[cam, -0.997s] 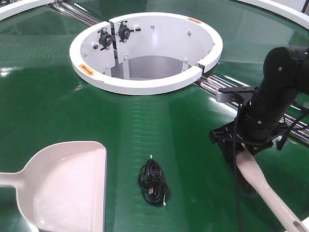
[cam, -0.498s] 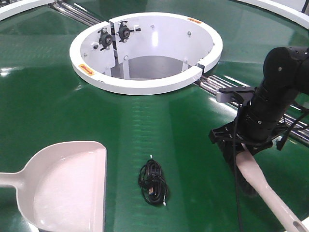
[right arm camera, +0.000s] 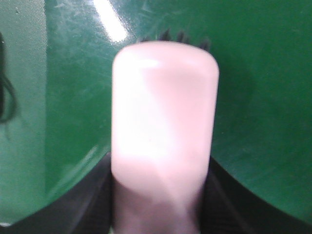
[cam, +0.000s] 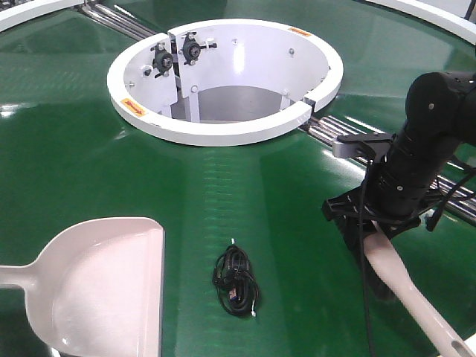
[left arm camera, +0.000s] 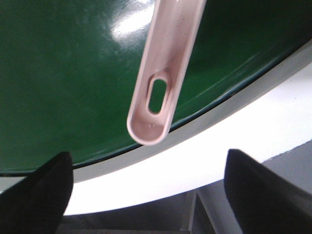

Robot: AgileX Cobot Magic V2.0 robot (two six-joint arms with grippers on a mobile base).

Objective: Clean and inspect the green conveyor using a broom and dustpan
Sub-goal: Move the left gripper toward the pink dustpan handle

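The green conveyor (cam: 74,163) fills the front view, with its white ring hub (cam: 223,130) at the back. The pale dustpan (cam: 104,282) lies flat at the lower left, mouth facing right. Its slotted handle (left arm camera: 163,73) shows in the left wrist view, ahead of my left gripper (left arm camera: 151,195), which is open and holds nothing. At the right, my right gripper (cam: 375,223) is shut on the broom (cam: 405,286), whose thin handle trails toward the lower right. The broom head (right arm camera: 163,112) fills the right wrist view, with dark bristle tips (right arm camera: 175,39) showing past its far end.
A small black cable bundle (cam: 236,281) lies on the belt between dustpan and broom, also at the left edge (right arm camera: 5,92) of the right wrist view. Chrome rollers (cam: 335,130) run beside the hub. The conveyor's white outer rim (left arm camera: 219,141) passes under the dustpan handle.
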